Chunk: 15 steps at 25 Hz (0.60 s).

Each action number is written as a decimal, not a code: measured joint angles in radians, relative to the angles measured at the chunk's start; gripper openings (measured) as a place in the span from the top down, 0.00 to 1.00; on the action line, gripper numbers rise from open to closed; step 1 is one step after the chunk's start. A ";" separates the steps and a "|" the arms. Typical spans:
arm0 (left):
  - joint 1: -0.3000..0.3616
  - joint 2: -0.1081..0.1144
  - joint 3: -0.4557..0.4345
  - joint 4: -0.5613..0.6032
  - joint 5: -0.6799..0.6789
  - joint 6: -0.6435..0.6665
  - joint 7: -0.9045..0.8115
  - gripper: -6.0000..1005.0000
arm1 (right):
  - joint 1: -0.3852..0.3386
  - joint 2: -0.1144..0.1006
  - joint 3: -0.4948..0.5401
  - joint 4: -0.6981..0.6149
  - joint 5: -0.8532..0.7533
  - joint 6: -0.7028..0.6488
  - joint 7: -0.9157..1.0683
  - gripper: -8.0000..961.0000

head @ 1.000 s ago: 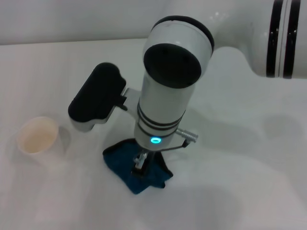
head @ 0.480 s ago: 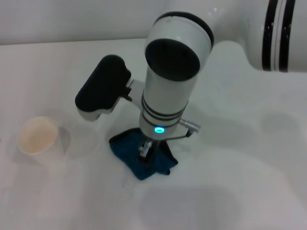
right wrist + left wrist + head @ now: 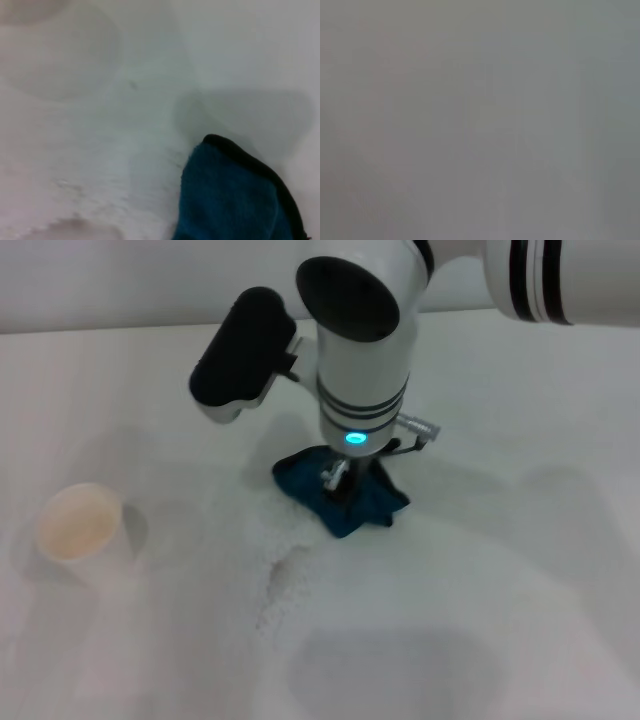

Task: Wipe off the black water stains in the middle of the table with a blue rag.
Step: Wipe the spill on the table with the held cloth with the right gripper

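White paper cup (image 3: 78, 525) at 9 o'clock on the surface (image 3: 500, 570), upright, inside pale and apparently empty. Blue rag (image 3: 343, 493) just above centre, toward 12 o'clock: teal, crumpled, black-edged, pressed flat under the right end effector (image 3: 336, 480), fingers closed onto the cloth. Faint grey damp smear (image 3: 285, 580) at 7 o'clock of the rag; dark blotch not discernible. Left end effector outside every view.

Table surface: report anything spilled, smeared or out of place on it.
No black stain shows on the white table; only a faint wet smear lies in front of the teal-blue rag, which the right gripper presses down. A white paper cup stands upright.
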 joint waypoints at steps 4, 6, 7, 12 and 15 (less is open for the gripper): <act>0.003 0.000 -0.001 0.000 0.000 0.002 0.000 0.12 | -0.006 0.000 0.001 0.047 -0.026 0.004 -0.016 0.88; 0.004 0.000 -0.002 0.000 0.000 0.002 0.000 0.12 | -0.017 0.000 0.001 0.051 -0.029 0.009 -0.022 0.88; 0.004 0.000 -0.002 0.000 -0.001 0.002 0.000 0.12 | -0.025 0.000 0.001 0.048 -0.029 0.011 -0.026 0.88; -0.004 -0.001 0.000 0.001 0.000 0.002 0.000 0.12 | -0.068 0.000 -0.005 -0.035 -0.024 0.041 -0.024 0.88; -0.011 -0.001 0.001 0.002 0.000 0.002 0.000 0.12 | -0.078 0.000 -0.007 -0.095 -0.023 0.069 -0.012 0.88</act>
